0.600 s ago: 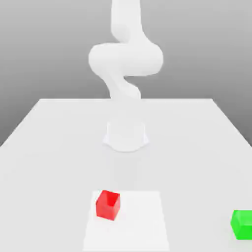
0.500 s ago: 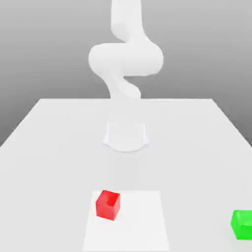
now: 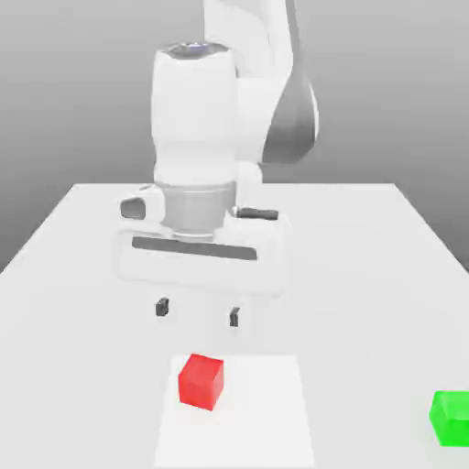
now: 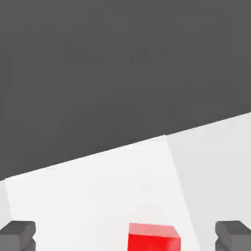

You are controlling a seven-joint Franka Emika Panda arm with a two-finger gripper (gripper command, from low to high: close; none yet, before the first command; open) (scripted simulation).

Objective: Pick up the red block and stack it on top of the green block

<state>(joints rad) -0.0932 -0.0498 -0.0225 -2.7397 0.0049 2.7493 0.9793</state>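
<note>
White counter [image 3: 82,247] spread wide, with a paler square patch [image 3: 266,412] near its front edge. Above it, the big white arm [image 3: 229,119], wrist pointing down. Gripper [image 3: 198,311] hanging over the counter, spread wide and holding nothing — two dark fingertips [image 3: 162,308] well apart, clear of the surface. Red block [image 3: 201,381] resting on the paler patch, below the gripper and a little nearer the camera in the exterior view, not touched; in the hand view, red block [image 4: 153,237] between the two fingertips [image 4: 18,234] — apart from both. Green block [image 3: 451,417] on the counter, far off at the exterior view's right edge.
</note>
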